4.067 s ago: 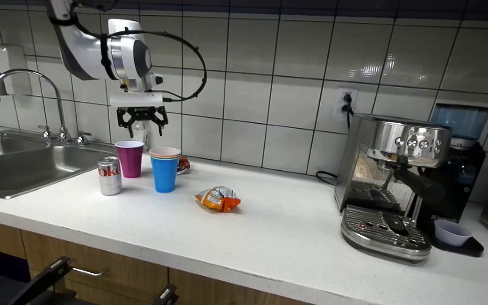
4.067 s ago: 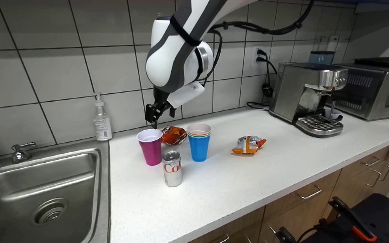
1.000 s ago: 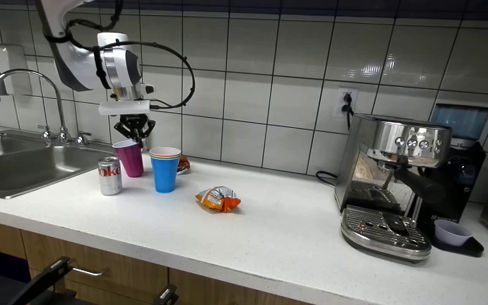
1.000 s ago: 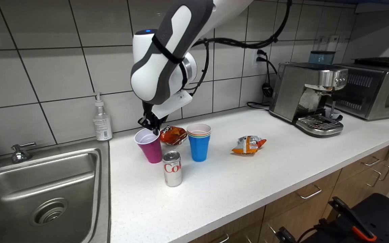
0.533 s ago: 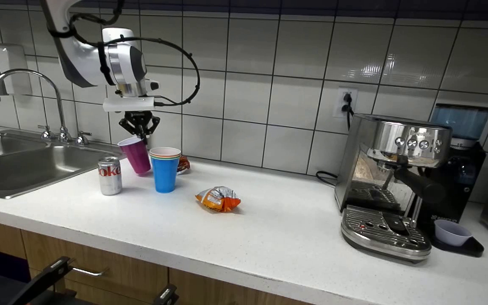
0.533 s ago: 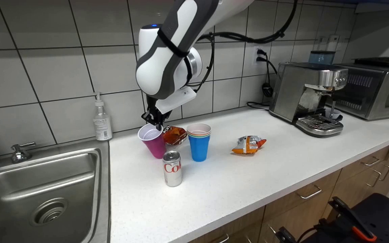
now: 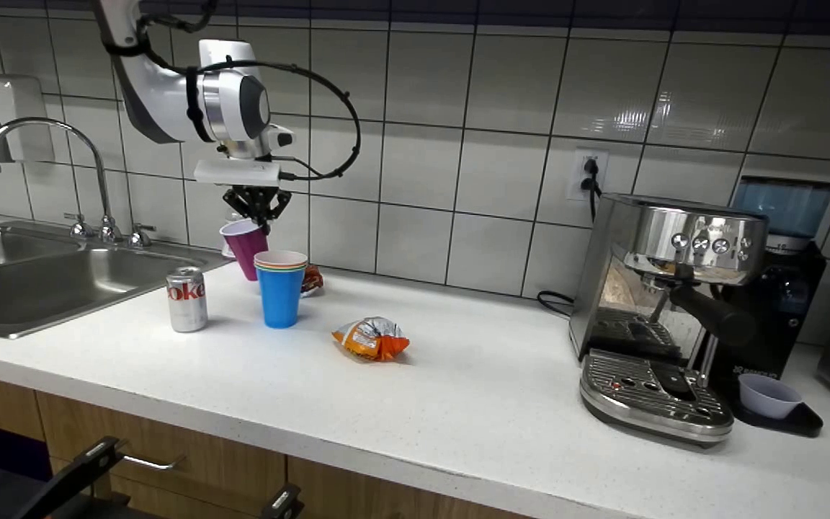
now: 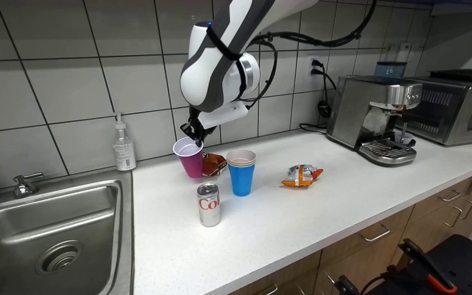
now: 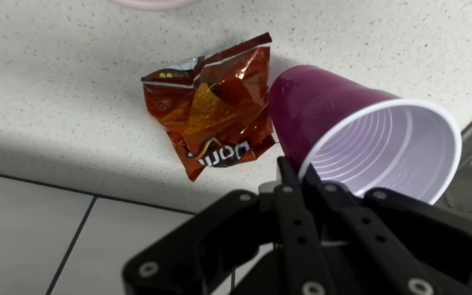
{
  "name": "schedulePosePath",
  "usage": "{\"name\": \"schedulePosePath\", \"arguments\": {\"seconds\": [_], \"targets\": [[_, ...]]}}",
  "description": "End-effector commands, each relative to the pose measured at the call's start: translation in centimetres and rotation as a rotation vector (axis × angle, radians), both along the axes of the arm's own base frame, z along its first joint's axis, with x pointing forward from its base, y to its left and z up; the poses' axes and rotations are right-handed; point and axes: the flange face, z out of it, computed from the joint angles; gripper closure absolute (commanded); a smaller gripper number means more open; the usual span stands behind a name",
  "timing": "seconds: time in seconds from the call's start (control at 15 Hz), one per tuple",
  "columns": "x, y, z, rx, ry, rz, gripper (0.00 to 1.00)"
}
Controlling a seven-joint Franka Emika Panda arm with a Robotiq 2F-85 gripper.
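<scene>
One long white desk [image 7: 458, 418] runs along a tiled wall [image 7: 415, 166], and over it hangs a robot arm [image 7: 226, 108], a little farther from the steel sink [image 8: 126, 229] than a second ago. At the opposite end, the coffee machine [image 7: 674, 238] is unchanged. Next in size is the claw [image 9: 297, 168]: spread wide and holding nothing a few seconds ago, it is now pinched nearly together on the rim of a magenta cup [image 8: 191, 162]. That cup stood upright then; now it tilts, mouth leaning sinkward, and has shifted beside the chip bag; whether its base touches the desk cannot be told. As before, a blue-sided stack of cups [image 8: 242, 180] stands nearby, a red-brown chip bag [image 9: 215, 110] and an orange snack bag [image 8: 301, 176] lie flat, and a silver drink can [image 8: 209, 207] stands upright, now farther from the magenta cup.
</scene>
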Motion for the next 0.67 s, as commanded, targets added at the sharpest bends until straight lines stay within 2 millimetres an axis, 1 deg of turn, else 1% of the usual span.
{"name": "schedulePosePath", "arguments": {"seconds": [0.0, 0.4, 0.6], "targets": [[-1.2, -0.5, 2.0, 0.044, -0.032, 0.003, 0.99], [-2.8, 0.1, 4.0, 0.08, -0.064, 0.017, 0.99], [-3.8, 0.0, 5.1, 0.088, -0.081, 0.02, 0.99]]}}
